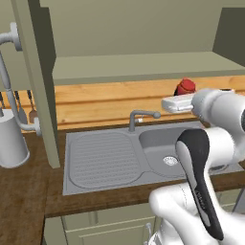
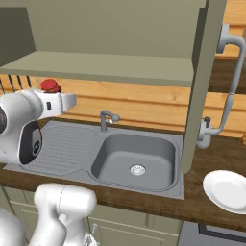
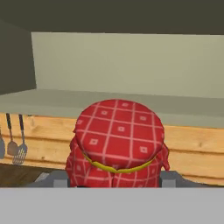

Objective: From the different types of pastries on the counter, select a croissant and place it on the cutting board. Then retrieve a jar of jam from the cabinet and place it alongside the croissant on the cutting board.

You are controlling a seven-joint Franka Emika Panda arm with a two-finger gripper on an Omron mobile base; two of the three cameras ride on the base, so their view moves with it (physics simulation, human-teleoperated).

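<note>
The jar of jam (image 3: 117,144) has a red checked cloth lid tied with a yellow band. It sits between my two fingers (image 3: 171,179), low in the hand view. My gripper (image 1: 184,94) is shut on it and holds it above the sink, just below the open cabinet's shelf (image 1: 143,67) and in front of the wooden wall. The jar's red top (image 2: 50,86) shows above my white hand in both base views. The croissant and the cutting board are out of view.
A grey sink (image 1: 162,143) with a drainboard and a faucet (image 1: 139,117) lies below the hand. The cabinet's open doors (image 1: 40,81) (image 2: 202,81) stand at either side. A white plate (image 2: 226,190) rests on the counter to the right. Utensils (image 3: 15,148) hang on the wall at left.
</note>
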